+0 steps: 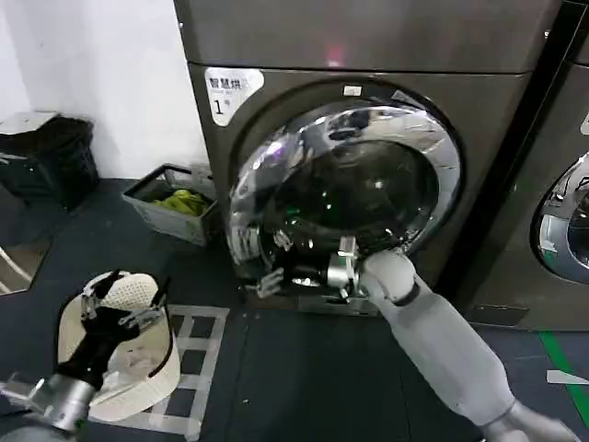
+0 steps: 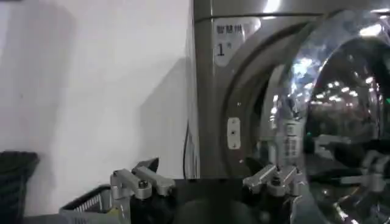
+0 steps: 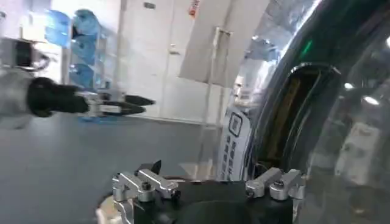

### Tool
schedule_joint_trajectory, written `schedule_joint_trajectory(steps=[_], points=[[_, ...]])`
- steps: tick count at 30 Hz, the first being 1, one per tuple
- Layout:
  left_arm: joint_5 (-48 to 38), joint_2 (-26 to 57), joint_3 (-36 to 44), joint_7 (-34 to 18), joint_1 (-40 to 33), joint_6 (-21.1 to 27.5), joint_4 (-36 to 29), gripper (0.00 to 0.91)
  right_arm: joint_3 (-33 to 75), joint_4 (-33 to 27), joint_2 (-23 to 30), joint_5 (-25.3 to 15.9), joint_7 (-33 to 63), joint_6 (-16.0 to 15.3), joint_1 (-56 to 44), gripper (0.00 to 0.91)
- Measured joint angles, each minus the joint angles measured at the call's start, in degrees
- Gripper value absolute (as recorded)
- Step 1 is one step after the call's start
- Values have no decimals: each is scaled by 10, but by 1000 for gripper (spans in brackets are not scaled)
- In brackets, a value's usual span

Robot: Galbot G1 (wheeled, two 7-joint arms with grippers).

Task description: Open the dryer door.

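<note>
The dryer (image 1: pixel 368 37), dark grey-brown with a white "1" sticker (image 1: pixel 230 90), fills the middle of the head view. Its dryer door (image 1: pixel 442 138), a chrome ring around dark glass, stands slightly ajar, its ring a little off the front panel. My right gripper (image 1: pixel 342 267) is at the door's lower edge, open, nothing between its fingers. In the right wrist view the right gripper (image 3: pixel 207 182) has the door (image 3: pixel 341 122) close beside one finger. My left gripper (image 1: pixel 124 299) hangs open low at the left, away from the door (image 2: pixel 341 109). It shows as the left gripper (image 2: pixel 204 176) in its own wrist view.
A white laundry basket (image 1: pixel 138 350) sits on the floor under the left gripper. A grey crate (image 1: pixel 175 203) with green cloth stands by the dryer's left side, and a black bin (image 1: pixel 51 157) by the wall. A neighbouring machine (image 1: pixel 561 221) stands at the right.
</note>
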Motion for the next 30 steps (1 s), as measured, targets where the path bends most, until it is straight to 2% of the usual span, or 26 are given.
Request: schedule_joint_trajectory(steps=[3,8,19,24,30], points=[[-15,11,0,6,-9,7,0,907,12,22,-13,12,-16,1,-19,907],[-61,38,9,8,-28,33,6,907,35,53,-31,15,-51,28,-50,907],[-145,123,44,101,-78,61,51,907,100,106,-65,15,-117,58,-128,907],[-208,170,70,104,-106,62,75,907,135,125,-76,15,-132,64,-162,907],[-265,221,132,101,-160,50,105,907,196,115,-86,16,-166,73,-202,907]])
